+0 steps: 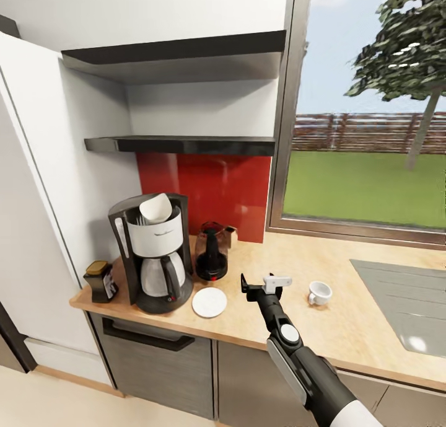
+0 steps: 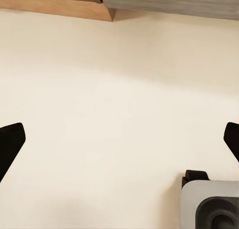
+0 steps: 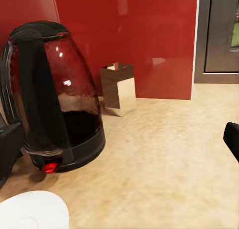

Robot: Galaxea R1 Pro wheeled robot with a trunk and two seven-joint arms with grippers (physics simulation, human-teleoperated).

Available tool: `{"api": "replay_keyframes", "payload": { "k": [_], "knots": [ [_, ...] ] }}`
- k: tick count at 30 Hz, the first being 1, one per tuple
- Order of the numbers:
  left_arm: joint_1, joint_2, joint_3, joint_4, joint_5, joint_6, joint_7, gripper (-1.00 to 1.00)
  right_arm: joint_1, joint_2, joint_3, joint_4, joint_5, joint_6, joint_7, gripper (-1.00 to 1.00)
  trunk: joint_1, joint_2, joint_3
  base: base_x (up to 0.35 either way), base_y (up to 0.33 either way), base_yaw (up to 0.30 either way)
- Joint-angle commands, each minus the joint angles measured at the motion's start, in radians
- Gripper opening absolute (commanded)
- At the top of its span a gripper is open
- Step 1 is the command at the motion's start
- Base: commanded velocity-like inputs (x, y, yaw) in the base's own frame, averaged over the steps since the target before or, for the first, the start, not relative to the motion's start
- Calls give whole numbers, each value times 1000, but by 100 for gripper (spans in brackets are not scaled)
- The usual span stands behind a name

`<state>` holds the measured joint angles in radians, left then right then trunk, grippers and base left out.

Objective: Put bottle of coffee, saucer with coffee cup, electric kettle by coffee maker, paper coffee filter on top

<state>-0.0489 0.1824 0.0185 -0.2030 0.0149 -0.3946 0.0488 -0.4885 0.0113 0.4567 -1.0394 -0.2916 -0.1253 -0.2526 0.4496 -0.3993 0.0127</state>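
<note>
Right claw [image 1: 263,284] spread wide, empty, low over the tabletop [image 1: 347,328] at frame centre. Coffee cup [image 1: 319,292] sits just right of it; saucer [image 1: 209,302] lower left, beside the coffee maker [image 1: 155,253]. Right arm nearer both. Left claw [image 2: 119,139] wide, over floor. Cup handle direction unclear; kettle [image 1: 212,251] just right of the coffee maker.

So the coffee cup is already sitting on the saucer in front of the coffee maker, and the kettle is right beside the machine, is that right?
Not quite. In the head view the coffee cup stands on the bare countertop, well apart from the saucer, with the right gripper between them. The saucer is empty. The saucer lies to the right of the coffee maker, and the kettle stands right beside it.
</note>
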Motion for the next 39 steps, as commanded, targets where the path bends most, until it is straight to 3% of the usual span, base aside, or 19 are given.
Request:
{"api": "replay_keyframes", "payload": {
  "k": [1,10,16,19,23,26,39],
  "knots": [
    [0,0,1,1,2,-3,0,100,-1,-1,4,1,-11,-7,-5,100,0,-1,0,1,-1,-153],
    [0,1,1,15,1,3,0,100,-1,-1,4,1,-11,-7,-5,100,0,-1,5,0,0,-259],
    [1,14,0,172,-3,10,17,100,-1,-1,4,1,-11,-7,-5,100,0,-1,8,0,0,-291],
    [1,32,1,208,-3,105,76,100,-1,1,4,0,-11,-7,-5,100,0,-1,9,0,0,-291],
    [0,31,-4,210,-3,340,115,100,-1,1,5,-2,-11,-7,-5,100,0,-1,11,0,0,-291],
    [0,28,-9,209,-5,414,124,100,-1,1,5,-3,-12,-7,-5,100,0,-1,13,0,0,-291],
    [0,23,-8,212,-7,433,132,100,-1,1,5,-2,-11,-7,-5,100,0,-1,16,0,0,-291]
  ]
}}
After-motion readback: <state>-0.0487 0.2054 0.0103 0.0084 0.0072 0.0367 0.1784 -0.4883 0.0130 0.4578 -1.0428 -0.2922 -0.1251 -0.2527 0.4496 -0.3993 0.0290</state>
